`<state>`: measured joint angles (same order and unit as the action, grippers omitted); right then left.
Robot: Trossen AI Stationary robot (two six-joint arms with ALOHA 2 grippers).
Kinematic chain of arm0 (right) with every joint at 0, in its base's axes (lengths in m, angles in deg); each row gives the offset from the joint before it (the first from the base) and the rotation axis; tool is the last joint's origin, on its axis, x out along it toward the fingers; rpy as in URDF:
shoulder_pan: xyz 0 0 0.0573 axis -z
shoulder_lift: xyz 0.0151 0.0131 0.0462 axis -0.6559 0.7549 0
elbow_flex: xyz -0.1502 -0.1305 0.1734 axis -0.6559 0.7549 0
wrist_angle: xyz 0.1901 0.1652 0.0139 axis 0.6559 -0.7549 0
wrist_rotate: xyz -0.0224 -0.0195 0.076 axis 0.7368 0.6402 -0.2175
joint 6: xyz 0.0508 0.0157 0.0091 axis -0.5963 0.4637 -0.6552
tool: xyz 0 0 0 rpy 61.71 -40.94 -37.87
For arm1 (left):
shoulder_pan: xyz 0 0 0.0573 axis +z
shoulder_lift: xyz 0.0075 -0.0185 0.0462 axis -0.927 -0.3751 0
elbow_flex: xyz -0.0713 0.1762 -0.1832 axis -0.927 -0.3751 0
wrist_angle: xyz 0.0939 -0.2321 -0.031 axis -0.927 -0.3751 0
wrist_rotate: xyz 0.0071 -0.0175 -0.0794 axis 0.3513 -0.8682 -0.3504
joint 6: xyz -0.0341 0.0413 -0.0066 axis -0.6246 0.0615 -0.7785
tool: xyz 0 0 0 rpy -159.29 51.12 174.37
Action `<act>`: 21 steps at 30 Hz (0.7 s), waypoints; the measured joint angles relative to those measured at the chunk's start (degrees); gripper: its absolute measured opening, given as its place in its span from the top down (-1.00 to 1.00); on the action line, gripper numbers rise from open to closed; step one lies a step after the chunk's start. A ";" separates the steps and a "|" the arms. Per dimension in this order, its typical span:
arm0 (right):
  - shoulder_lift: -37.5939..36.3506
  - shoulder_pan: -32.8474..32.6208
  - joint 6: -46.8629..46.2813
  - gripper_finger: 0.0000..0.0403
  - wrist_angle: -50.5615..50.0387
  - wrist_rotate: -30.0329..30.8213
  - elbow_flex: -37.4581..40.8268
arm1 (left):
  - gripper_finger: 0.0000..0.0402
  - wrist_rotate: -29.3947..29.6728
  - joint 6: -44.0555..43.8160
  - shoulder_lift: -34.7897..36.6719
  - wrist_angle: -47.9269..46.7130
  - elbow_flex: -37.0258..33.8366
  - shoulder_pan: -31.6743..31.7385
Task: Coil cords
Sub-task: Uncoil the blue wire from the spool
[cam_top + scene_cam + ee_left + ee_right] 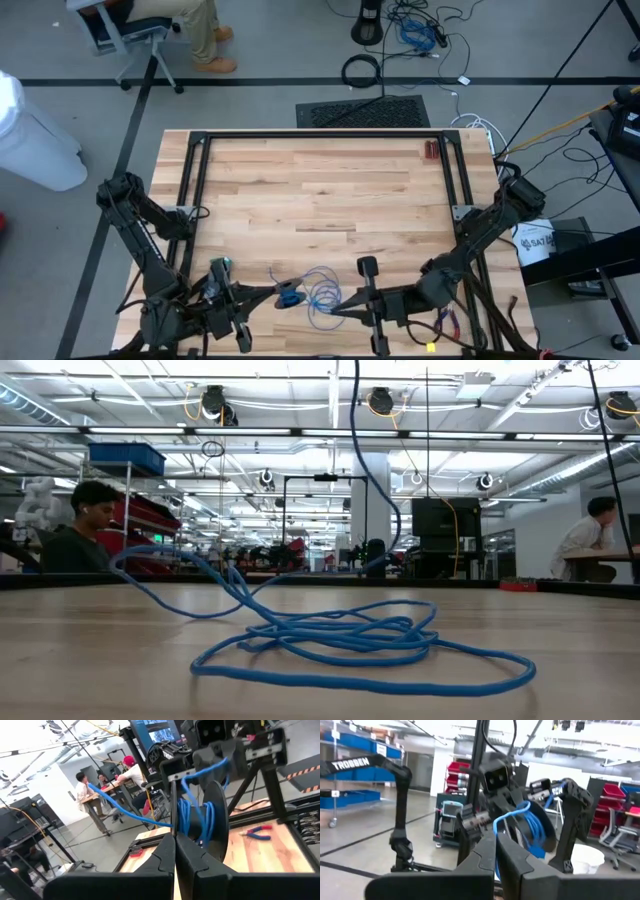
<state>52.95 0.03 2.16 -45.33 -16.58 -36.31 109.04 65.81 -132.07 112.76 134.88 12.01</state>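
The cord is a thin blue wire. Most of it lies in loose loops (322,296) (350,640) on the wooden table near the front edge, and one strand (358,450) rises off the table. A small coil of several turns (192,817) (535,827) hangs in the air at the tips of my left gripper (285,296) (175,840), which is shut. My right gripper (335,312) (495,837) faces it from the table's right, close by and also shut, with a strand at its tips. My left gripper holds the small coil's dark spool by the rim, pinched between its two shut fingers. The fingers lie level and point toward the table's right. The coil is clear of the table, and a slack strand (125,810) runs off from the fingertips. The fingers hide the exact spot. My right gripper pinches a single strand of the cord (496,831) at its fingertips. It comes from the table's right, slanting slightly upward. The strand arcs slackly (517,811) over to the coil at the other gripper.
A black frame (320,137) borders the far part of the table. Red-handled pliers (257,832) lie near the right arm's base, and a small red object (430,150) sits at the far right. People are seated beyond the table (80,530).
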 joint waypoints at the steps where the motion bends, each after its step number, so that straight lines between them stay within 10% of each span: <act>1: 0.00 -0.05 0.04 1.00 0.46 -0.23 0.00 | 0.99 -0.01 -0.05 0.00 -0.66 0.00 0.34; 21: 4.23 4.07 -5.23 1.00 0.18 -12.51 0.00 | 0.99 0.33 -6.19 -1.14 -4.35 0.00 6.49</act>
<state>57.18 4.10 -3.07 -45.15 -29.09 -36.31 109.37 59.62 -133.21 108.41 134.88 18.50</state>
